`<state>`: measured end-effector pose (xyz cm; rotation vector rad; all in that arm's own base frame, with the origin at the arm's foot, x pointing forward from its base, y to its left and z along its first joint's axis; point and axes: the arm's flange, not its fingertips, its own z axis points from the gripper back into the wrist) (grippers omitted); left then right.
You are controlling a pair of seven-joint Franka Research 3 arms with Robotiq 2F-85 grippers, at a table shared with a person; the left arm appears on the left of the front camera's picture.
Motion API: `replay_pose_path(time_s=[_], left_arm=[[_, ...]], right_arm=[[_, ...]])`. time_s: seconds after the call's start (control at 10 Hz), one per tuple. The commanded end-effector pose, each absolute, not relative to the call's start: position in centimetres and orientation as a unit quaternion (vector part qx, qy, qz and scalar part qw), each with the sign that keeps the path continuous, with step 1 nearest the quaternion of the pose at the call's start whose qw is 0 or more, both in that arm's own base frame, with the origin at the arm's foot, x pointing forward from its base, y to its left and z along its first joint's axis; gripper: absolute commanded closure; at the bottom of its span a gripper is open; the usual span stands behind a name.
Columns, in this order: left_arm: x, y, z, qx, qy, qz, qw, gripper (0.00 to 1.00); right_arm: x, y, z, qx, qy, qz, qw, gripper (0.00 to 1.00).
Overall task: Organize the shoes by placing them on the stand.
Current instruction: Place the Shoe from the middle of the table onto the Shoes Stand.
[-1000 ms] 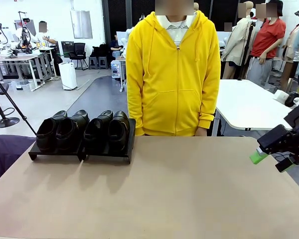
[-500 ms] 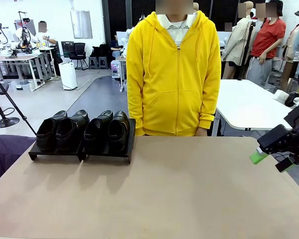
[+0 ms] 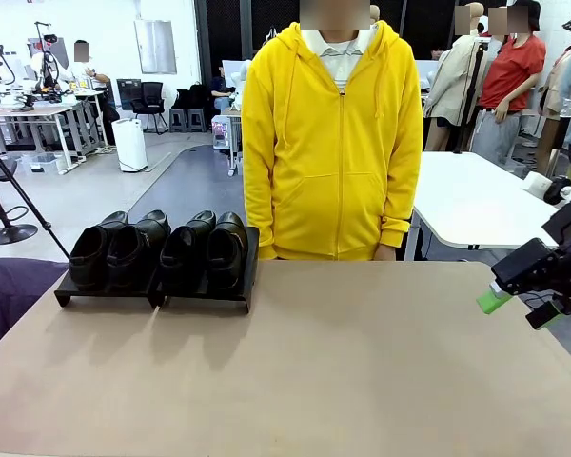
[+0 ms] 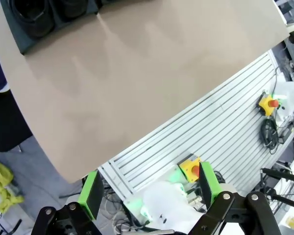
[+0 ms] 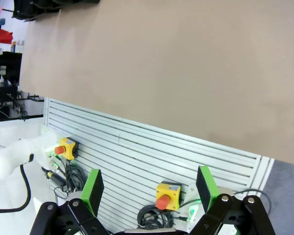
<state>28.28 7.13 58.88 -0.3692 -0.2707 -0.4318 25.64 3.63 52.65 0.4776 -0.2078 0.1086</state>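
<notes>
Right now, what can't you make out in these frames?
- Stand: its panel tops are covered by the four shoes in the front view.
- Shoes in the left wrist view: cut off by the top edge.
- Right gripper: in the front view, partly cut off by the right edge; jaws open in its wrist view.
- Person's hands: hidden behind the table edge.

Right gripper (image 3: 502,303) hangs at table's (image 3: 362,362) right edge, green pad pointing toward table centre, jaws apart, nothing between them. Stand (image 3: 205,292) sits well apart from it, far across tabletop at opposite far corner. Four shoes (image 3: 162,249) on stand, side by side, touching, toes up slope and heels toward robot. Person in yellow hoodie (image 3: 331,143) stands at far edge, between stand and gripper, nearer stand. Tabletop from gripper to stand bare.
</notes>
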Motion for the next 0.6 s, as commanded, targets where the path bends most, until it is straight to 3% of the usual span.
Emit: replay_pose_path(time_s=[0.0, 0.5], left_arm=[[28.29, 7.18, 58.5, -0.187, -0.135, -0.206, 0.951, 0.0], [28.29, 7.18, 58.5, -0.187, -0.135, -0.206, 0.951, 0.0]], right_arm=[[25.67, 3.79, 52.89, 0.248, -0.101, 0.049, 0.962, 0.0], [25.67, 3.79, 52.89, 0.248, -0.101, 0.049, 0.962, 0.0]])
